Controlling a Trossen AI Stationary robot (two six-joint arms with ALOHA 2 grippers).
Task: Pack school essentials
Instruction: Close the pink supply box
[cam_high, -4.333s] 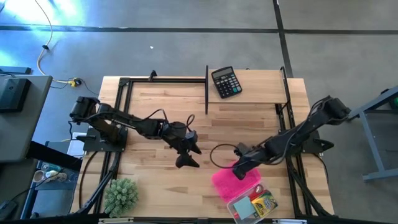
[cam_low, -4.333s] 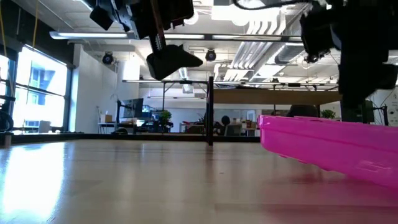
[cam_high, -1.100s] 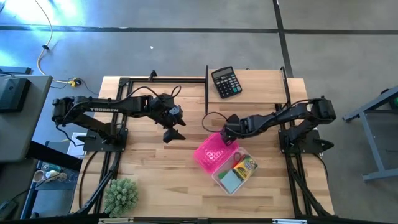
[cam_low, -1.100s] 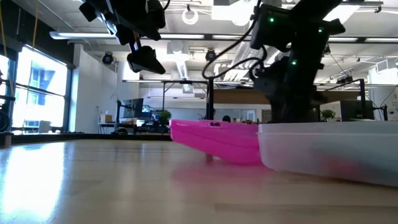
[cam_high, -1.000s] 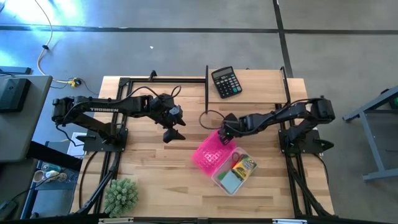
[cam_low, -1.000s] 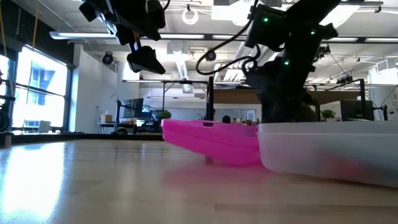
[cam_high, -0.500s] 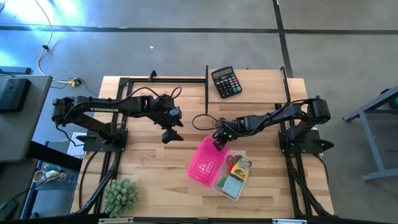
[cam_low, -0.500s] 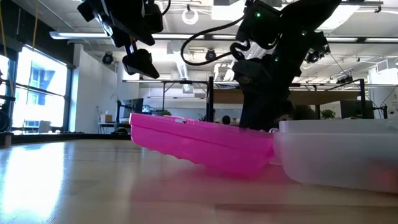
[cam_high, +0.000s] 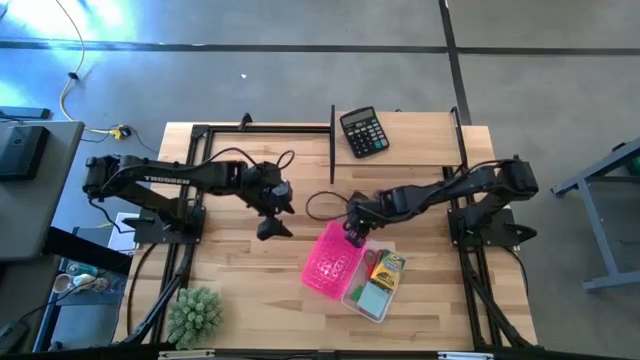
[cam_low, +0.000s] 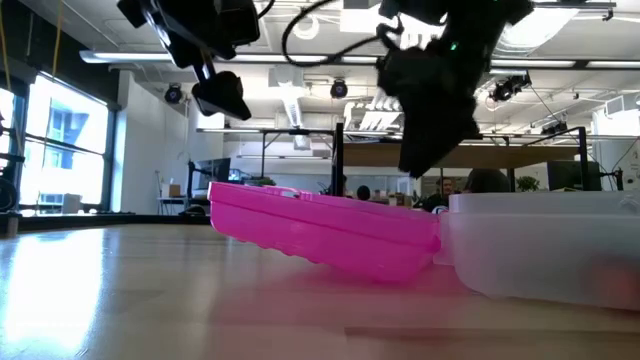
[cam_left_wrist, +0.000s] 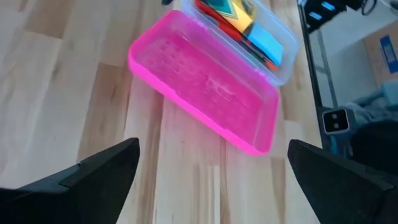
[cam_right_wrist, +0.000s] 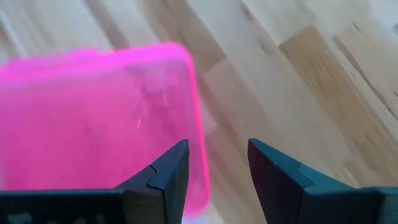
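A clear plastic case (cam_high: 375, 288) lies open on the table, its pink lid (cam_high: 332, 264) folded out flat beside it, inside up. In the case are red-handled scissors (cam_high: 372, 262), a yellow-green crayon box (cam_high: 389, 266) and a light-blue notepad (cam_high: 371, 296). My right gripper (cam_right_wrist: 214, 155) hangs open just above the lid's far corner (cam_right_wrist: 180, 56), touching nothing. My left gripper (cam_left_wrist: 211, 168) hovers wide open, high above the table to the lid's left (cam_high: 270, 226). The eraser and the pencils are out of view.
A black calculator (cam_high: 362, 131) lies at the far edge beside a dark upright frame (cam_high: 331, 140). A green spiky plant (cam_high: 194, 314) stands at the near left corner. Bare wood (cam_high: 250, 280) stretches left of the case.
My right gripper went toward the table's left and far edge with the case. The case slid and turned with it, the lid swinging to the left. In the last half second the case lies still, and the gripper has risen clear of the lid and rolled.
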